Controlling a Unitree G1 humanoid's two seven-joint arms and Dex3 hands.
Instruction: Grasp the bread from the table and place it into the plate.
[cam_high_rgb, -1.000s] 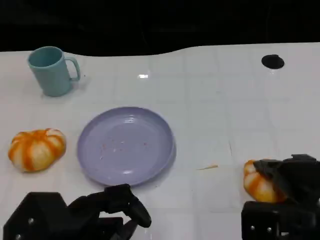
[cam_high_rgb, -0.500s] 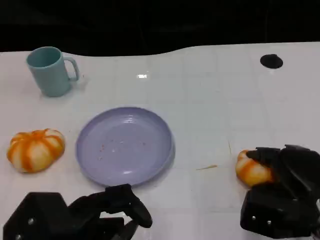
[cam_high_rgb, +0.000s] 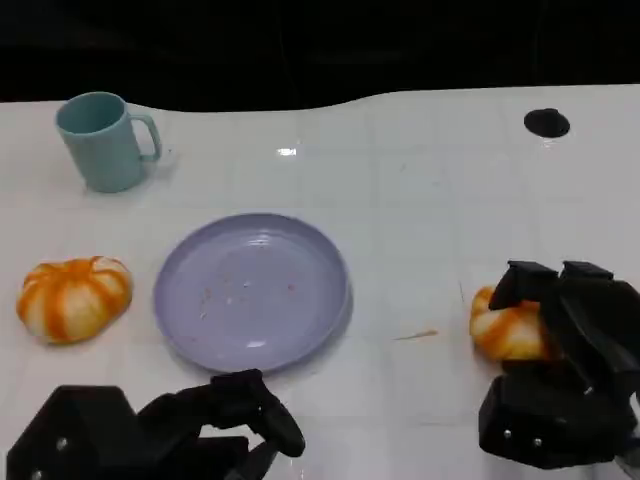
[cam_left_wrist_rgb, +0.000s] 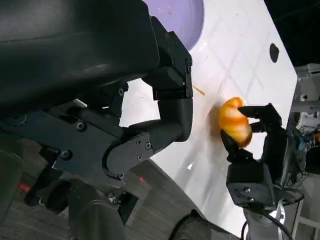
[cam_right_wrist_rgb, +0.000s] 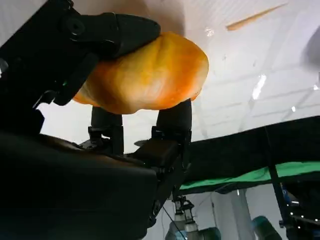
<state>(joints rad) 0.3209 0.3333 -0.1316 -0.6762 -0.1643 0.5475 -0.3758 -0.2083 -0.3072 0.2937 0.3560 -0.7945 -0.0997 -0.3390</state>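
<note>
Bread roll gripped in the right hand, near right of the plate

The bread (cam_high_rgb: 505, 330) is a rounded orange-and-white roll that looks light and soft, likely to dent under pressure, with a smooth glazed skin that may slip; taking it across its wide middle seems safest. The right hand (cam_high_rgb: 560, 345) has its fingers (cam_right_wrist_rgb: 107, 30) wrapped over the top and more pressing from the opposite side, so it is clamped around the middle, at the near right of the tabletop (cam_high_rgb: 420, 200). The purple plate (cam_high_rgb: 190, 330) lies well apart to the left. The left hand (cam_high_rgb: 215, 430) rests near, fingers curled in on nothing. Another roll (cam_high_rgb: 73, 297) and a mug (cam_high_rgb: 100, 140) sit far left.
</note>
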